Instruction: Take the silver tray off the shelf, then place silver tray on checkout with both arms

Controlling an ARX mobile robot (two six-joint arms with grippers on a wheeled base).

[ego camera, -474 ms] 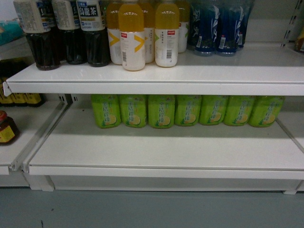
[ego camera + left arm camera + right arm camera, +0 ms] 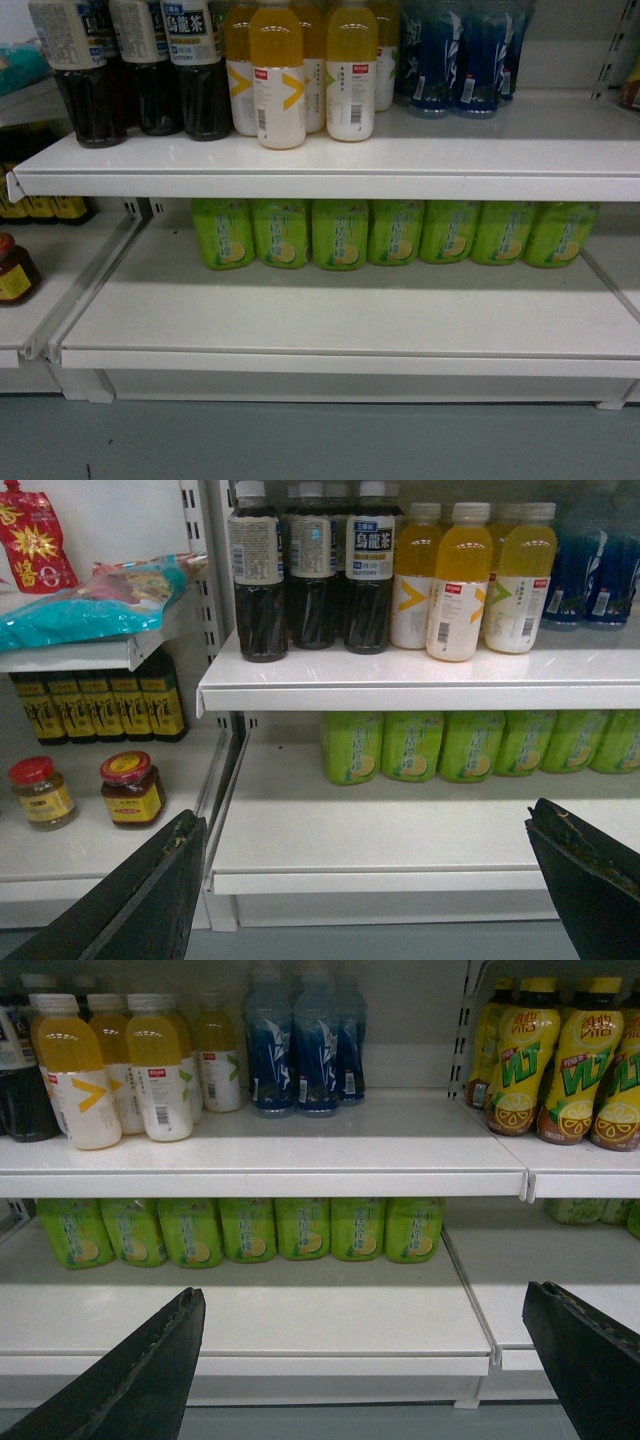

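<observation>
Both grippers hang before the shelf (image 2: 340,315), jaws spread wide and holding nothing: left gripper (image 2: 370,880) and right gripper (image 2: 365,1360) fill the lower corners of their wrist views. The tray appears in no view. Green bottles (image 2: 395,232) line the back of the lower board, its front bare to the edge strip. Orange bottles (image 2: 300,70) stand upper centre.

Green bottles (image 2: 340,233) lose their tops behind the upper shelf (image 2: 330,170) (labels unreadable).
</observation>
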